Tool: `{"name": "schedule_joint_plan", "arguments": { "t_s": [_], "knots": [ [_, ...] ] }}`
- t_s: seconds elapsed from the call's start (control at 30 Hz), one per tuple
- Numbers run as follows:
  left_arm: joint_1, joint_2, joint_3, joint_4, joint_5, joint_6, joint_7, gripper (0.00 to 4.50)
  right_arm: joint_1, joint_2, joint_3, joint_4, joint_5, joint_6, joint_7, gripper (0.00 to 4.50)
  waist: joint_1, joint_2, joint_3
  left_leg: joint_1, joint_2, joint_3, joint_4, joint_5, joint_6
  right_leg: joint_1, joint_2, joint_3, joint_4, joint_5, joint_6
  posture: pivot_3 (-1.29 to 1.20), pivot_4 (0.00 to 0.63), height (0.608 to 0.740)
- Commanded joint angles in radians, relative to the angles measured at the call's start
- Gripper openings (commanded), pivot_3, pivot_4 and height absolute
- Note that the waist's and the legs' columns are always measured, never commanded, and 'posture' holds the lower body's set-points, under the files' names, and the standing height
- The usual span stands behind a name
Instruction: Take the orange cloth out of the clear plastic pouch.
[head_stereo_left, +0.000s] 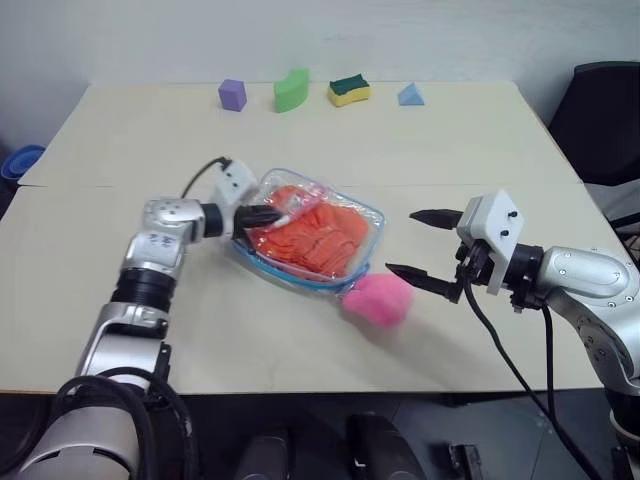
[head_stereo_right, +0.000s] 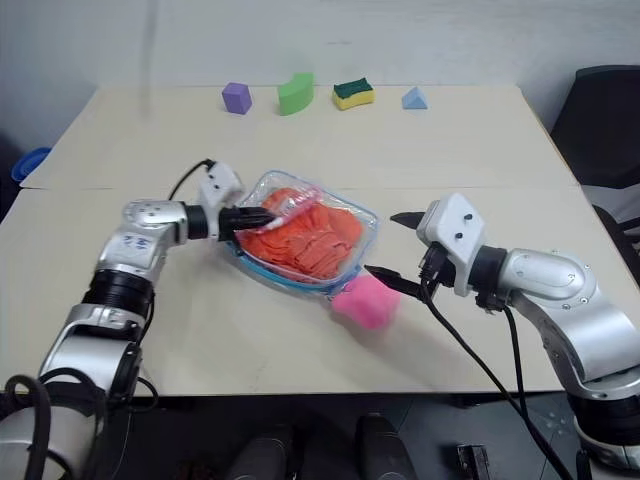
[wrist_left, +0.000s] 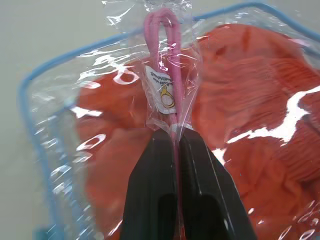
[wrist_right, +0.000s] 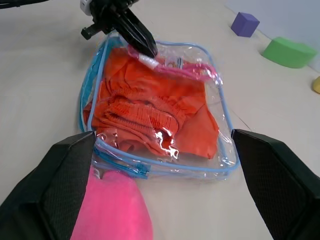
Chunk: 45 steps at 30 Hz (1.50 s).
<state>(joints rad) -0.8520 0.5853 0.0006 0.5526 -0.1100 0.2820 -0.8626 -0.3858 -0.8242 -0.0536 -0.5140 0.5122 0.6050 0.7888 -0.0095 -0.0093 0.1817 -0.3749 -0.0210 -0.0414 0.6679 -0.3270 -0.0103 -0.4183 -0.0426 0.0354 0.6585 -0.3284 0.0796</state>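
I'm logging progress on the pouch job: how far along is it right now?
Done: the left hand has shut on a separate wrapped pink cord over one end of the clear plastic pouch. In hand: the right hand hangs open at the opposite end, beside the pink plush toy, touching nothing. Left: the orange cloth is fully inside, so the whole extraction remains.

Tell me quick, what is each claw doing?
Left claw: closed on a separate wrapped pink cord over the clear plastic pouch.
Right claw: open, holding nothing.
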Motion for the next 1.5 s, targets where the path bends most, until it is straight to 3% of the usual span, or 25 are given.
{"name": "schedule_joint_plan", "arguments": {
  "t_s": [0.03, 0.17, 0.33, 0.57, 0.7, 0.83, 1.0, 1.1, 1.23, 1.5],
  "knots": [
    [0.095, 0.118, 0.161, -0.129, -0.027, 0.074, 0.108, 0.02, -0.016, 0.006, 0.006, -0.015, 0.007, -0.028, 0.032, 4.50, -0.005, 0.000, 0.000, 0.000, 0.000, 0.000, 0.000, 0.000, 0.000, 0.000, 0.000, 0.000, 0.000, 0.000, 0.000, 0.00, 0.150, 0.740],
    [0.247, 0.212, 0.312, -0.188, -0.027, 0.134, 0.226, 0.02, -0.021, 0.016, 0.026, -0.006, 0.002, -0.039, 0.052, 4.50, -0.011, 0.000, 0.000, 0.000, 0.000, 0.000, -0.001, 0.000, 0.000, -0.001, -0.001, 0.000, 0.000, 0.000, 0.000, 0.00, 0.150, 0.740],
    [0.426, 0.235, 0.405, -0.248, -0.028, 0.183, 0.309, 0.02, -0.040, 0.035, 0.054, 0.027, -0.011, -0.056, 0.076, 4.50, 0.003, -0.001, -0.001, 0.000, 0.000, -0.001, 0.000, 0.000, 0.000, 0.000, -0.002, 0.000, -0.001, 0.000, 0.000, 0.00, 0.150, 0.740],
    [0.526, 0.219, 0.425, -0.341, -0.029, 0.227, 0.370, 2.05, -0.082, 0.044, 0.082, 0.087, -0.029, -0.079, 0.120, 4.50, 0.018, -0.004, -0.002, 0.000, -0.001, -0.002, 0.000, -0.001, 0.002, 0.000, -0.003, -0.001, -0.004, 0.000, 0.000, 0.00, 0.150, 0.740],
    [0.597, 0.279, 0.452, -0.438, -0.085, 0.265, 0.268, 3.28, -0.082, 0.043, 0.076, 0.092, -0.032, -0.081, 0.128, 4.50, 0.005, -0.004, -0.002, 0.000, -0.001, -0.002, -0.002, -0.001, 0.001, 0.000, -0.003, -0.001, -0.004, 0.000, 0.000, 0.00, 0.150, 0.740],
    [0.598, 0.368, 0.475, -0.515, -0.166, 0.240, 0.121, 3.28, -0.052, 0.035, 0.054, 0.073, -0.026, -0.074, 0.122, 4.50, 0.005, -0.005, -0.002, 0.000, 0.000, -0.001, -0.003, -0.001, 0.001, -0.001, -0.003, -0.001, -0.005, 0.000, 0.000, 0.00, 0.150, 0.740],
    [0.545, 0.501, 0.326, -0.641, -0.216, 0.071, -0.184, 3.28, 0.003, 0.021, 0.022, 0.042, -0.022, -0.067, 0.115, 4.50, 0.011, -0.004, -0.002, -0.001, -0.001, -0.002, -0.003, -0.001, 0.001, 0.000, -0.004, -0.001, -0.007, 0.000, -0.001, 0.00, 0.150, 0.740],
    [0.438, 0.508, 0.136, -0.560, -0.077, -0.125, -0.251, 3.28, 0.004, 0.024, 0.015, 0.036, -0.019, -0.060, 0.106, 4.50, 0.008, -0.001, -0.002, 0.004, -0.002, -0.001, -0.003, -0.002, 0.002, 0.005, -0.005, -0.001, -0.008, 0.000, -0.001, 0.00, 0.150, 0.740],
    [0.204, 0.401, -0.081, -0.273, 0.125, -0.422, -0.244, 3.28, 0.005, 0.030, 0.008, 0.029, -0.018, -0.053, 0.091, 4.50, 0.008, -0.001, -0.002, 0.004, -0.001, -0.002, -0.004, -0.002, 0.004, 0.004, -0.002, -0.002, -0.006, 0.000, -0.001, 0.00, 0.150, 0.740],
    [-0.061, 0.203, -0.210, 0.212, 0.272, -0.753, -0.160, 3.28, 0.043, 0.038, 0.002, -0.022, -0.019, -0.028, 0.038, 4.50, 0.007, -0.002, -0.001, -0.002, -0.001, 0.001, 0.000, -0.001, 0.002, -0.001, -0.001, -0.001, -0.002, 0.000, 0.000, 0.00, 0.150, 0.740]
  ]
}}
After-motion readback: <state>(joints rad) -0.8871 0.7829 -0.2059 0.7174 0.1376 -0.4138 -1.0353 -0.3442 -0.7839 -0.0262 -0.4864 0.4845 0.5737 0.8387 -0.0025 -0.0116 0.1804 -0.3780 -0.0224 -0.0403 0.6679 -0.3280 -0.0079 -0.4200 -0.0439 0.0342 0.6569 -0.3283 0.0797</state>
